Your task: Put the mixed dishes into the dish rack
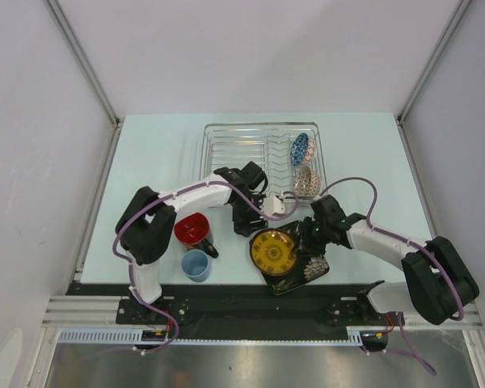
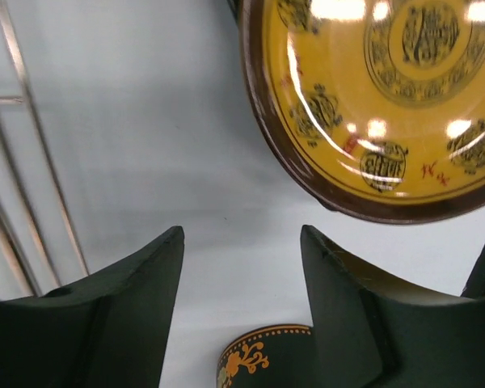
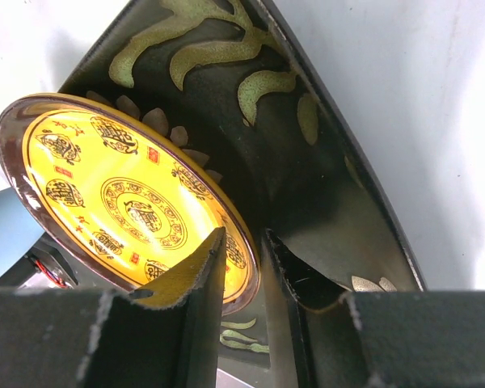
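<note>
The round yellow plate (image 1: 272,250) lies tilted on the dark square floral plate (image 1: 303,273) at the table's front middle. My right gripper (image 1: 305,235) is shut on the yellow plate's right rim; in the right wrist view the rim (image 3: 241,267) sits between its fingers (image 3: 202,275), above the dark plate (image 3: 307,162). My left gripper (image 1: 246,221) is open and empty just left of the yellow plate (image 2: 388,97), with the red-inside mug at the bottom of its view. The red-inside mug (image 1: 192,230) and the light-blue cup (image 1: 196,264) stand at the front left. The blue-patterned bowl (image 1: 300,149) and the pinkish-beige bowl (image 1: 306,182) stand on edge in the dish rack (image 1: 226,153).
The rack's wire edge (image 2: 32,145) shows at the left of the left wrist view. White walls enclose the table on three sides. The arm bases stand at the near edge.
</note>
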Motion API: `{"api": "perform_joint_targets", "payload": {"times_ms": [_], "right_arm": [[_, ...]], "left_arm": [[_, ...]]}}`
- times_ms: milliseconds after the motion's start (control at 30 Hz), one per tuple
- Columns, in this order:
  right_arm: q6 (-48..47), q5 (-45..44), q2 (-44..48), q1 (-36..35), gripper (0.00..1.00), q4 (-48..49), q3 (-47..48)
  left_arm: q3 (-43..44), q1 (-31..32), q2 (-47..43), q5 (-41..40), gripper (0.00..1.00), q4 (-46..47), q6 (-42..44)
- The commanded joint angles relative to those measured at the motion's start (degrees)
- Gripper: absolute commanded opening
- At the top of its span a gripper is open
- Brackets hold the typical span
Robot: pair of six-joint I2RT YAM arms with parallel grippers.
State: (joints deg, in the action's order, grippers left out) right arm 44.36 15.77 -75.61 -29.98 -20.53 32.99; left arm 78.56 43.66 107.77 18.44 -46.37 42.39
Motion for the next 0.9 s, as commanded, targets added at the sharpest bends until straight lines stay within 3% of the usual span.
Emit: {"api": "perform_joint_targets", "payload": {"times_ms": [0, 533, 867], "right_arm": [[-1.91, -5.57, -0.94, 0.53, 0.30, -2.67, -2.41], [-2.79, -4.34, -1.29, 2.90, 0.40, -1.44, -1.53], [-2.79, -3.82, -2.16, 3.35, 0.40, -1.18, -1.62]], "left_arm": [[-2.89, 0.37, -4.57, -0.68, 0.67, -3.81, 9.27], [-3.16, 3.71, -2.30, 3.62, 0.67, -1.01, 5.69], [-1.57, 6.35, 0.69, 5.29, 0.66, 0.49, 3.58]]}}
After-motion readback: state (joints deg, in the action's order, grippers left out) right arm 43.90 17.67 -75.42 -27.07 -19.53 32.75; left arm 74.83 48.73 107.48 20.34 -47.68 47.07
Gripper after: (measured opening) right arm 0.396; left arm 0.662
